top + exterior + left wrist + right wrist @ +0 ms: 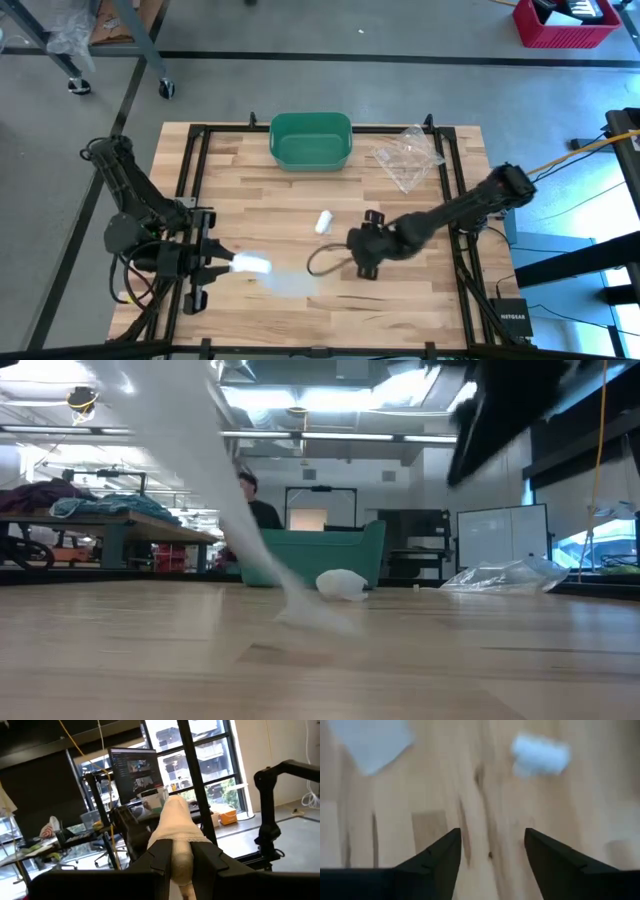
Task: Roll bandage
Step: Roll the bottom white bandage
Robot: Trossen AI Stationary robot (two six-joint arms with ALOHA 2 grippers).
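— So, how many rolls?
— Two: one clamped in the left gripper (228,264) near the table's (420,300) left edge, one roll (323,221) lying mid-table. Right gripper (362,243) gapes empty.

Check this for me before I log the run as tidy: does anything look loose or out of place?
Yes. The bandage clamped in the left gripper trails a loose strip across the table, not wound up. A small white roll lies alone mid-table. The right gripper hovers open, holding nothing.
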